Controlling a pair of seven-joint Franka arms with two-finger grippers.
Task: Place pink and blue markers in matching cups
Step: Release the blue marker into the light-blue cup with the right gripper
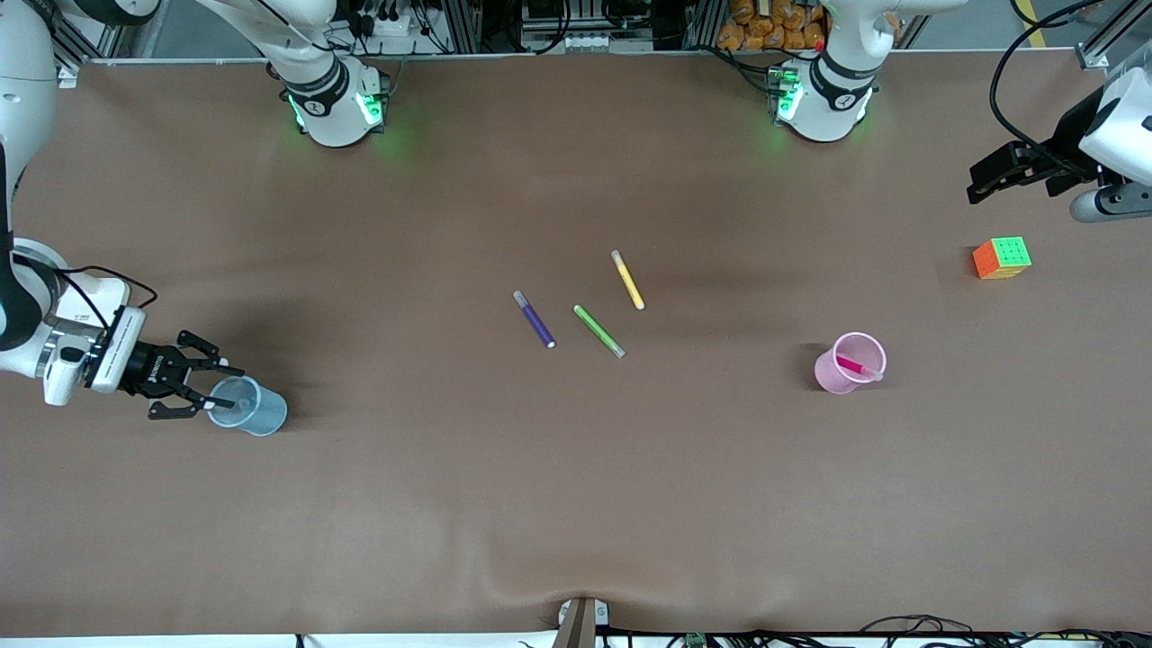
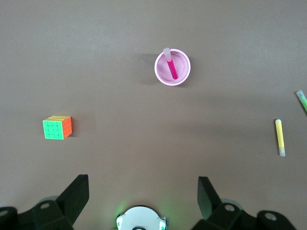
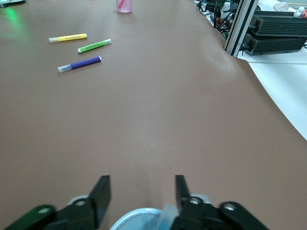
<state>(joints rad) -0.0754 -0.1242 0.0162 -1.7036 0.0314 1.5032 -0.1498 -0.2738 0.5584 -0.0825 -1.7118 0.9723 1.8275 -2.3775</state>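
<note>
Right end effector (image 1: 211,389) sits at the blue cup (image 1: 247,406), at the right arm's end of the bench (image 1: 576,504), fingers about half open and still opening at its rim. A dark, slim shape inside the cup may be the blue marker; unconfirmed. Mid-bench lie 3 stray pens: purple (image 1: 535,319), green (image 1: 599,331), yellow (image 1: 627,280), well apart from both cups. Pink marker (image 1: 857,367) leans inside the pink cup (image 1: 846,364). Left end effector (image 1: 994,175) waits, open, near a puzzle cube (image 1: 1002,258).

White arms, black jaws, green base LEDs, blk cables.
</note>
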